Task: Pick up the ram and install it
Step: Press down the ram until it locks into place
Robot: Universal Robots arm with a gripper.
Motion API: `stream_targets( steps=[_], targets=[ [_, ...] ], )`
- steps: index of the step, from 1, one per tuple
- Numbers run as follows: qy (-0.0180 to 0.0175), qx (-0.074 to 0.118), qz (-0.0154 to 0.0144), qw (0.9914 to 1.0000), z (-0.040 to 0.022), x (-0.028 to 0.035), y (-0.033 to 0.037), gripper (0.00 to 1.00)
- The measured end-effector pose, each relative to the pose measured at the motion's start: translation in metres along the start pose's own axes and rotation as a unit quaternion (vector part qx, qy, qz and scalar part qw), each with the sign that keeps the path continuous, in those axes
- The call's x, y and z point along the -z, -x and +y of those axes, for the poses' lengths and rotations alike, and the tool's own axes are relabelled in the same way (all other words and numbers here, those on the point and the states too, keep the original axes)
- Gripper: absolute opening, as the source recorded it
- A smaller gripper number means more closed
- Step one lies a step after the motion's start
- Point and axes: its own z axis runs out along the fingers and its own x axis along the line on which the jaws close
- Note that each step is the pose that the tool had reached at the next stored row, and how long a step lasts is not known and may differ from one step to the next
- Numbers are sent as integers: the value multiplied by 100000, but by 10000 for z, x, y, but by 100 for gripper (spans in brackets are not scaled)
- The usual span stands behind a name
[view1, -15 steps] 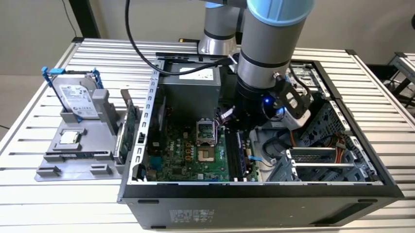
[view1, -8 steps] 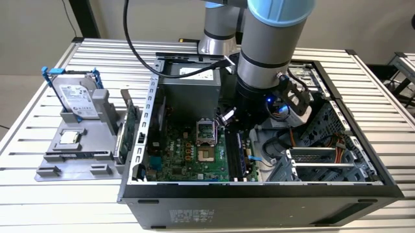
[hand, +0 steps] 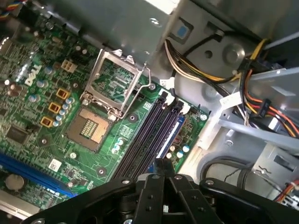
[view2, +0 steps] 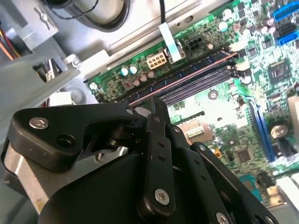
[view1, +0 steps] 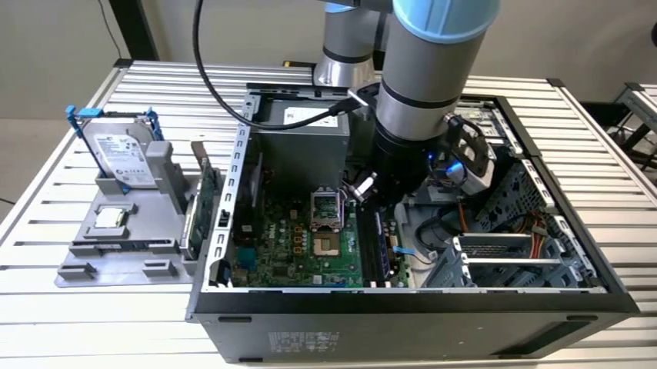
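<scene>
The ram (hand: 170, 135) is a thin blue-green stick standing in the motherboard slot nearest the drive bays, beside the empty black slots (hand: 145, 135). In the exterior view the ram (view1: 392, 242) runs toward the near wall of the case. Its top edge (view2: 187, 74) shows as a thin line in the second wrist view. My gripper (view1: 367, 192) hangs inside the open case over the stick's far end. Its black fingers are shut, tips together, in both wrist views (view2: 156, 105) (hand: 160, 164). The tips sit at the ram's top edge; I cannot tell whether they touch it.
The open CPU socket (hand: 114, 84) lies beside the slots. Power cables (hand: 201, 70) and the drive cage (view1: 503, 254) crowd the other side. Outside the case, at the exterior view's left, a grey fixture (view1: 113, 261) holds a hard drive (view1: 121, 157) and a green expansion card (view1: 208, 201).
</scene>
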Motion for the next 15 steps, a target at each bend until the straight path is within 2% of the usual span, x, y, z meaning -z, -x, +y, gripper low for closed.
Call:
stream_targets(
  steps=[4,8,11,15],
  targets=[
    [203,3054,31,99953,0,0,0,0],
    [418,6263,59,99803,0,0,0,0],
    [573,8737,91,99616,0,0,0,0],
    [760,11856,136,99292,0,0,0,0]
  ],
)
